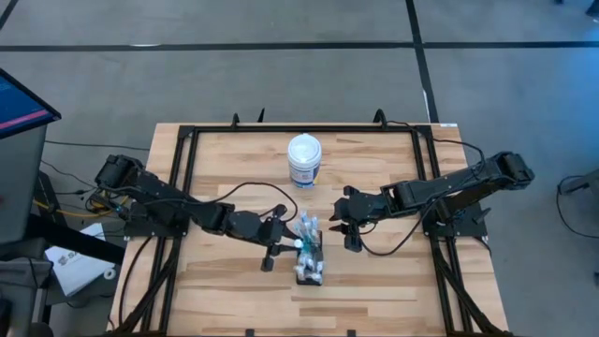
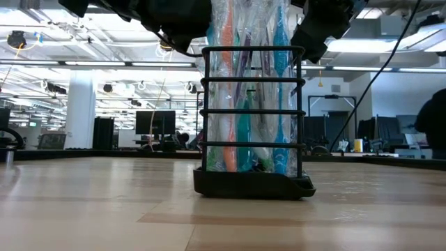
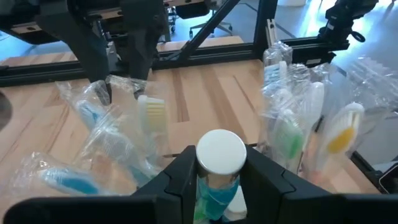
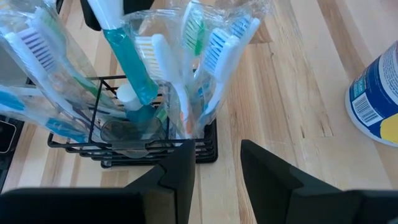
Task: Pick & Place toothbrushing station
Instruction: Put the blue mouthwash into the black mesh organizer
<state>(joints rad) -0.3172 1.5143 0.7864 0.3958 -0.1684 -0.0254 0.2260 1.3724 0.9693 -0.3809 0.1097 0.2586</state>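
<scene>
The toothbrushing station (image 1: 311, 271) is a black slotted holder standing on the table near its front middle. It is full of plastic-wrapped toothbrushes (image 4: 205, 43) and also shows in the low view (image 2: 252, 185). My left gripper (image 3: 221, 180) is at the holder's left side (image 1: 296, 245), shut on a teal tube with a round white cap (image 3: 221, 151). My right gripper (image 4: 217, 168) hangs open with nothing between its fingers, just right of and behind the holder (image 1: 348, 229). My left gripper pinches the teal tube just below its white cap (image 3: 217, 190), one finger (image 3: 180, 177) on each side. It comes from the table's left, a little below level. The tube (image 4: 127, 56) slants down into the holder among the wrapped brushes.
A white round tub with a blue label (image 1: 304, 161) stands behind the holder at the table's middle, and shows at the right wrist view's edge (image 4: 376, 106). A black frame (image 1: 187, 168) borders the wooden table. Bare wood lies to the front left and front right.
</scene>
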